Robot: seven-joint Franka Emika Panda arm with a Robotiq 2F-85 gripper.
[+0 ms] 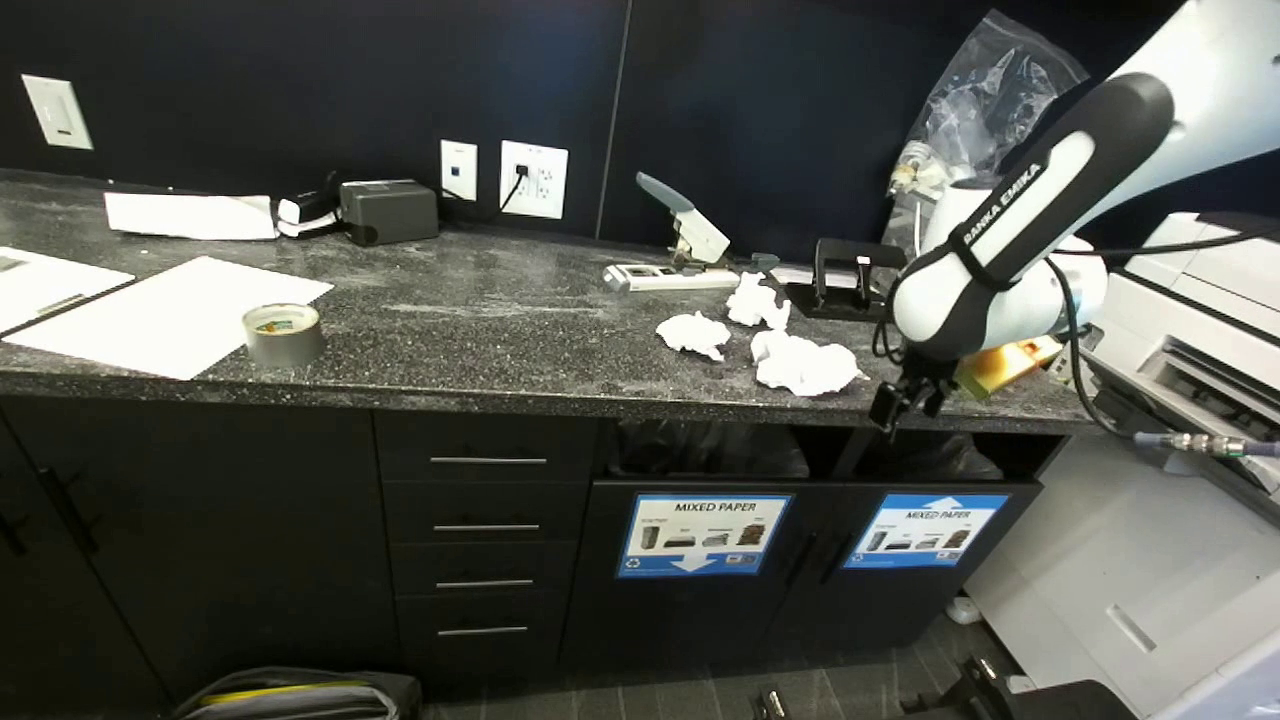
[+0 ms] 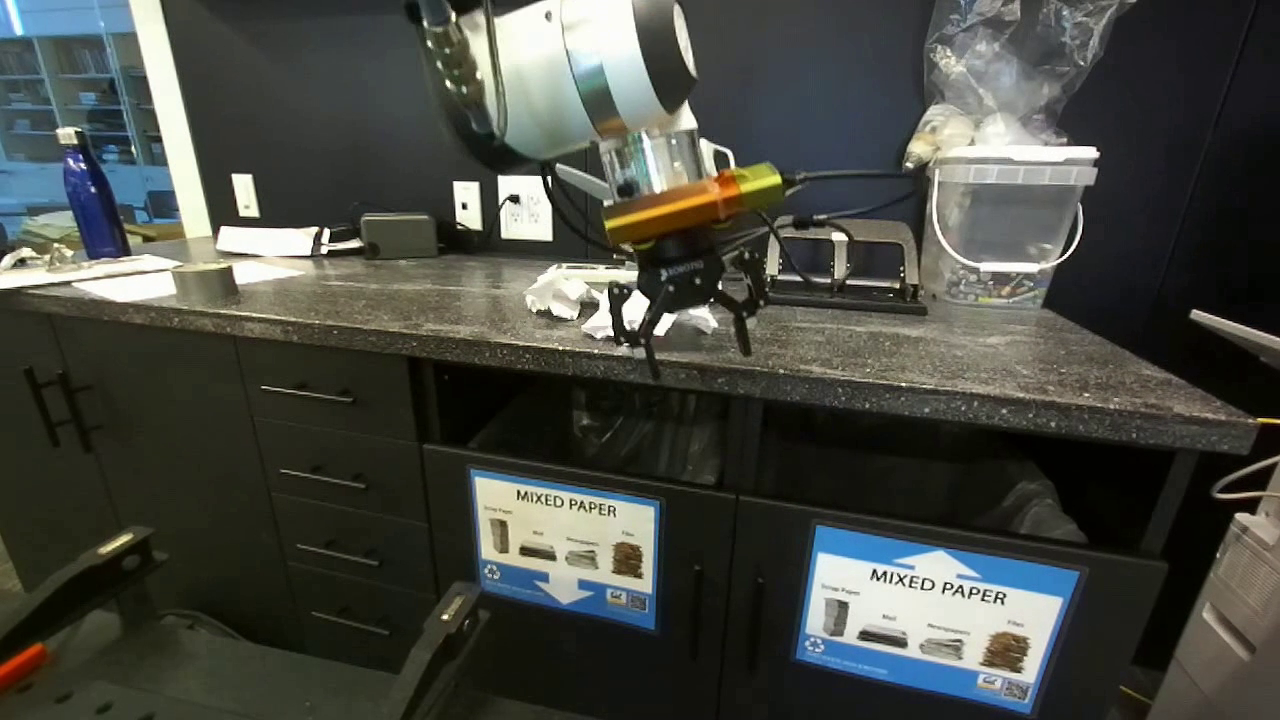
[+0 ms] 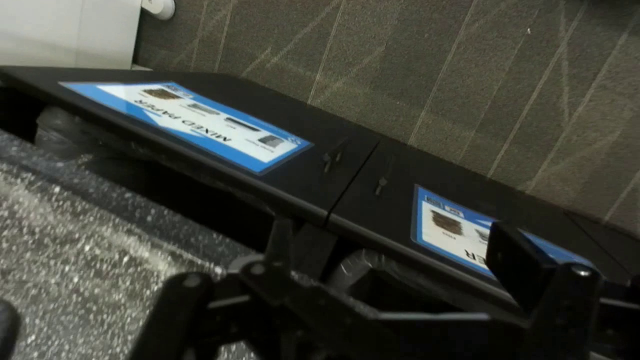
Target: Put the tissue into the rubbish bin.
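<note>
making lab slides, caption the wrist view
Open black gripper, holding nothing, by a speckled dark countertop and a black cabinet bin with blue-and-white MIXED PAPER sign, its twin alongside.

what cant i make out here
Bottom of the rubbish bin: hidden by its front panel in both exterior views, too dark in the wrist view.
Fine print on its sign: too small in every view.
Parts of the tissues: behind the fingers in an exterior view.
Far end of the arm: cut off by the edge in both exterior views.
</note>
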